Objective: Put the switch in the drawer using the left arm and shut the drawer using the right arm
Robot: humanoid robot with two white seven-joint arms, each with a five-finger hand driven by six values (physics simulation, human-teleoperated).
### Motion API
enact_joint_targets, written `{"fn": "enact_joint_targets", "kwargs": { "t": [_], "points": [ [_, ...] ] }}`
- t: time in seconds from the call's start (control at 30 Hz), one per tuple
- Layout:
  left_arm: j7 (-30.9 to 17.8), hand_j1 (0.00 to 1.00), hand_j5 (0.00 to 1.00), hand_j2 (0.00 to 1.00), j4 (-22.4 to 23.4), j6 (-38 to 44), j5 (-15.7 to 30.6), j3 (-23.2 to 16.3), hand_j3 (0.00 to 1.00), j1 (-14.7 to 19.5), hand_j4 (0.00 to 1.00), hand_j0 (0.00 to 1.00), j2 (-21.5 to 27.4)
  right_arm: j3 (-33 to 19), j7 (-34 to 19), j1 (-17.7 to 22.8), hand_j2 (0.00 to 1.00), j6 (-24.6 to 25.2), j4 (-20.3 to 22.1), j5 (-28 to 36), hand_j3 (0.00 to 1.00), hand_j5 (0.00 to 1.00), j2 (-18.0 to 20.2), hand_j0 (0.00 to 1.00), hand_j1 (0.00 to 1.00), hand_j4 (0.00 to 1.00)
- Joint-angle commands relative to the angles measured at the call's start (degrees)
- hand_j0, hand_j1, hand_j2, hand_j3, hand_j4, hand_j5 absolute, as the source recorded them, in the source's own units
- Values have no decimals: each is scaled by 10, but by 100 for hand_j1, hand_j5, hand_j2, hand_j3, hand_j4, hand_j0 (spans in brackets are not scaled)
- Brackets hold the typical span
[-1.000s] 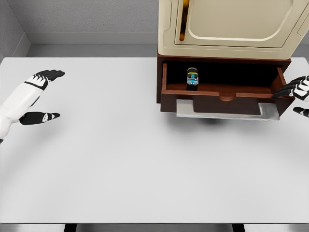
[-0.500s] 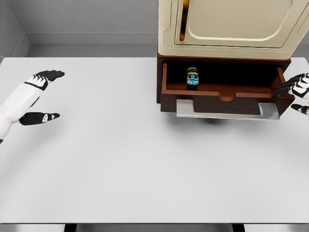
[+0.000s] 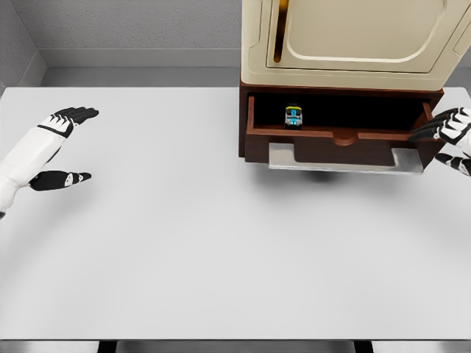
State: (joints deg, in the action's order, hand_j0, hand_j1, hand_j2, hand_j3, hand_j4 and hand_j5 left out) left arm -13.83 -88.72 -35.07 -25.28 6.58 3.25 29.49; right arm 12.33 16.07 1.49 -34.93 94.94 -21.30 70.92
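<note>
Switch (image 3: 294,116) sitting inside the open drawer (image 3: 335,137), toward its left half, close behind the front panel. Small thing, dark body with a blue and yellow face. Can't tell if upright or tilted.

Drawer part way out from the brown base under a cream cabinet (image 3: 353,40) at the far right of the white bench (image 3: 184,235). Silver handle plate (image 3: 342,159) along the lower front edge.

Right hand (image 3: 449,136) at the drawer's right front corner, black fingers (image 3: 430,131) stretched toward the wood, looks touching or just about, hard to say. Not gripping anything, fingers loose and extended. Switch well to the left of that hand, with most of the drawer's width between them.

Left hand (image 3: 55,147) way over at the left edge of the bench, fingers extended together, thumb apart, empty. Switch far off to its right, across the bare bench.
</note>
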Motion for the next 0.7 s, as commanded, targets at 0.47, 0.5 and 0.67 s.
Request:
{"fn": "enact_joint_targets", "kwargs": {
  "t": [0.47,0.5,0.67],
  "points": [
    [0,100,100,100,0,1,5,0,100,0,100,100,0,-13,5,18,57,-1,27,9,57,57,39,57,57,57],
    [0,100,100,100,0,1,5,0,100,0,100,100,0,-12,5,18,56,-1,28,9,56,56,41,56,56,56],
    [0,100,100,100,0,1,5,0,100,0,100,100,0,-12,6,24,35,-1,29,13,35,35,48,35,35,35]
  ]
}}
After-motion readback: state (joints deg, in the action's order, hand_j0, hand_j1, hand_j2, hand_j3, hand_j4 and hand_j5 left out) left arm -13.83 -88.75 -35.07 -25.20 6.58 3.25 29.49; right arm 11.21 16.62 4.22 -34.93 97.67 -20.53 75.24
